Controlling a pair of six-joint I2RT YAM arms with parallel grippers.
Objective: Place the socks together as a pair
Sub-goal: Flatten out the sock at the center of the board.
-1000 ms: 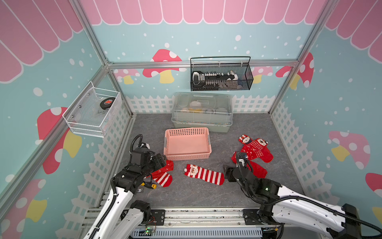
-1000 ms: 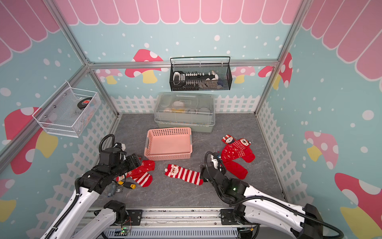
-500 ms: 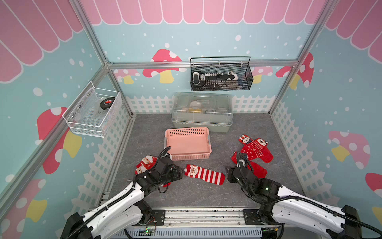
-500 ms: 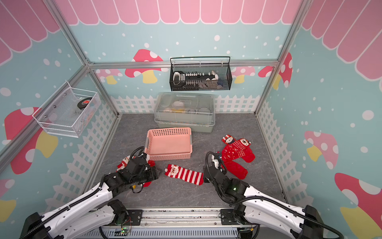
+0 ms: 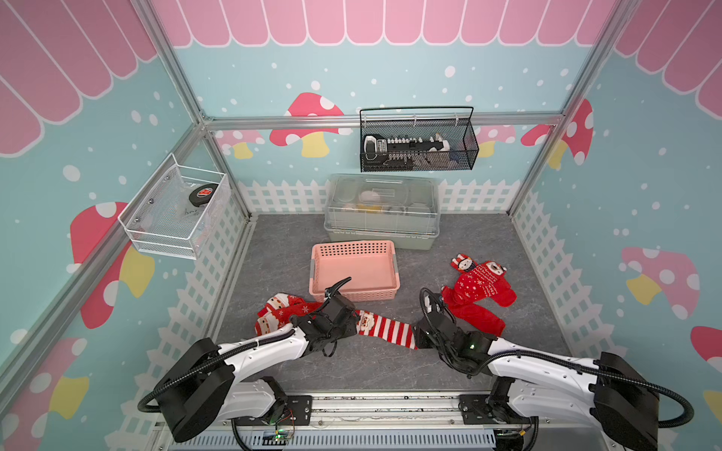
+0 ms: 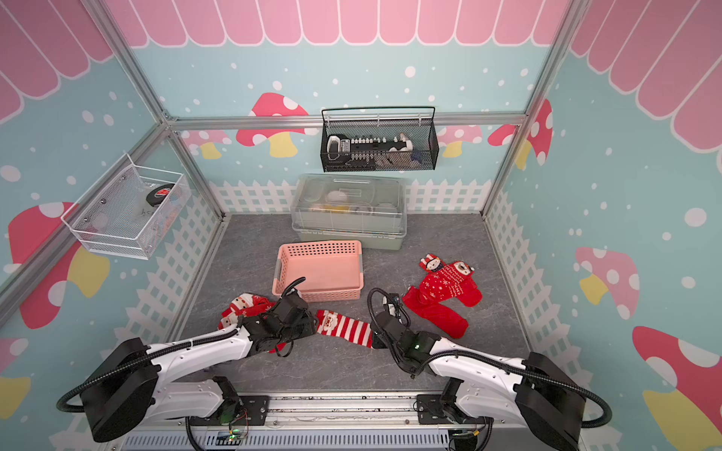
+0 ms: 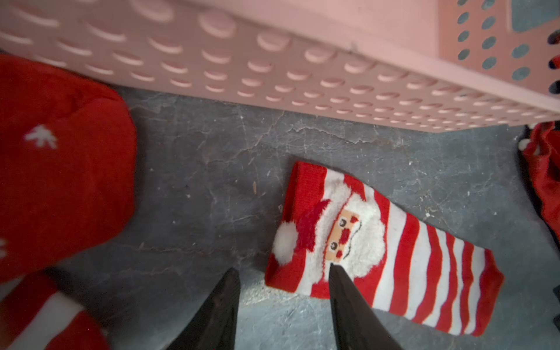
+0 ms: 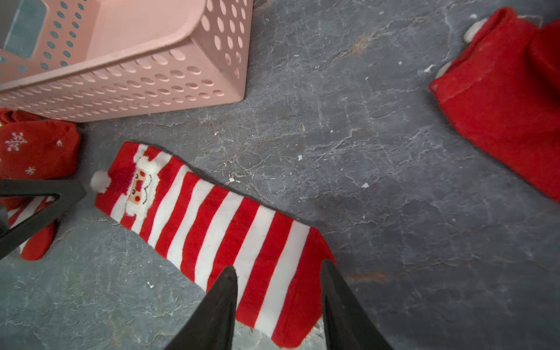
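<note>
Grey tabletop (image 5: 371, 367): striped sock (image 5: 386, 330); left claw (image 7: 282, 268) parted astride cuff, right claw (image 8: 278, 265) parted astride toe. Best closed together; lifted level.

You see the striped Santa sock (image 5: 385, 331) flat near the tabletop's front edge, between crumpled snowflake socks (image 5: 284, 311) left and piled red socks (image 5: 480, 286) right.

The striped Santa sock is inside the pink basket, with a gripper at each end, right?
No. The striped Santa sock lies on the grey floor beside the pink basket, not inside it; both top views show that. The left gripper is at its cuff and the right gripper at its toe.
</note>
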